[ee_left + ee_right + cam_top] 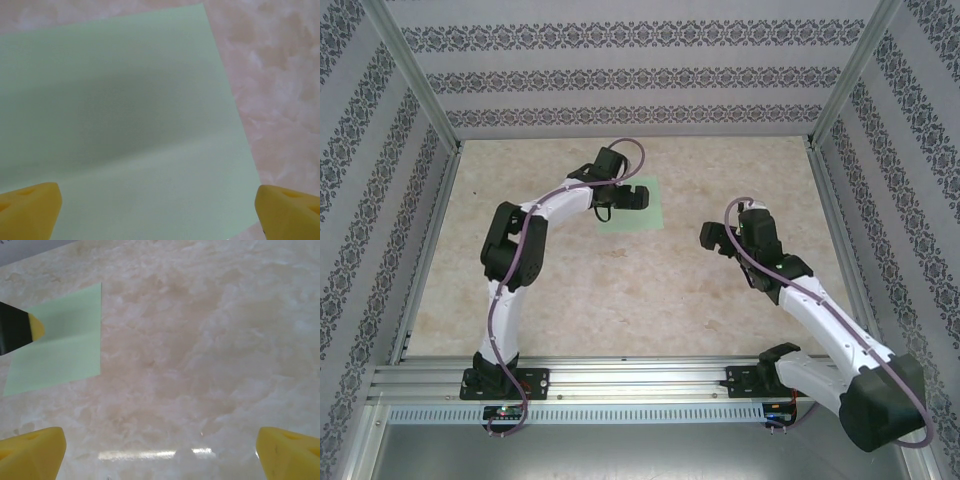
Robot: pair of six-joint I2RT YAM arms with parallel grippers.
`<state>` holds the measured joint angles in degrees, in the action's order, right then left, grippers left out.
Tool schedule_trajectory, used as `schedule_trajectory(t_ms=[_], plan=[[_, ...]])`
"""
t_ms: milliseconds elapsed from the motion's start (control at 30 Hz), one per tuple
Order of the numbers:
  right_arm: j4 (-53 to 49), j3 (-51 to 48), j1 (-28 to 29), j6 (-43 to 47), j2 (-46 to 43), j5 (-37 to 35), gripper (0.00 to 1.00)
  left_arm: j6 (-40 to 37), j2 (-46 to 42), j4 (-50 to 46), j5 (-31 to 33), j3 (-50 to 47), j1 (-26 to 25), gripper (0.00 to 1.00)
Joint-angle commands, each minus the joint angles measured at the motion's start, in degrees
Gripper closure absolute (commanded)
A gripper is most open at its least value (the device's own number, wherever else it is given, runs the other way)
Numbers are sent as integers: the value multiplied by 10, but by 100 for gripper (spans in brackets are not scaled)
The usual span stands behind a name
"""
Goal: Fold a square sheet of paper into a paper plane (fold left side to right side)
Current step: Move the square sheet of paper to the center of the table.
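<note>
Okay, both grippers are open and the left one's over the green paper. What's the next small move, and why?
Probably lower the left gripper onto the left edge of the square sheet of paper to pinch it. The sheet lies flat on the table, the jaws stand open above it, and the right gripper hangs open off to the side.

The bench (650, 300) is showing a pale beige, marbled top that is catching a streak of glare. One square sheet of paper (638, 222) is lying flat on it, well apart from the metal rail (640, 375) along the near edge and roughly opposite the rail's middle. The sheet is pale mint green and plain, with a soft shadow running across it. Its edges are sitting slightly askew to the rail.
</note>
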<state>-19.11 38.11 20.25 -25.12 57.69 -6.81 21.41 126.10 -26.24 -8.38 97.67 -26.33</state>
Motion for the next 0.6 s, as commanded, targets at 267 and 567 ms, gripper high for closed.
schedule_trajectory(t_ms=[267, 567], plan=[[-62, -11, 10, -21, -61, -34, 2, 8, 26, -15, -82, -20, -16, 0], [-54, -21, 10, -36, -68, -31, 2, 8, -70, 34, -86, -189, -28, 0]])
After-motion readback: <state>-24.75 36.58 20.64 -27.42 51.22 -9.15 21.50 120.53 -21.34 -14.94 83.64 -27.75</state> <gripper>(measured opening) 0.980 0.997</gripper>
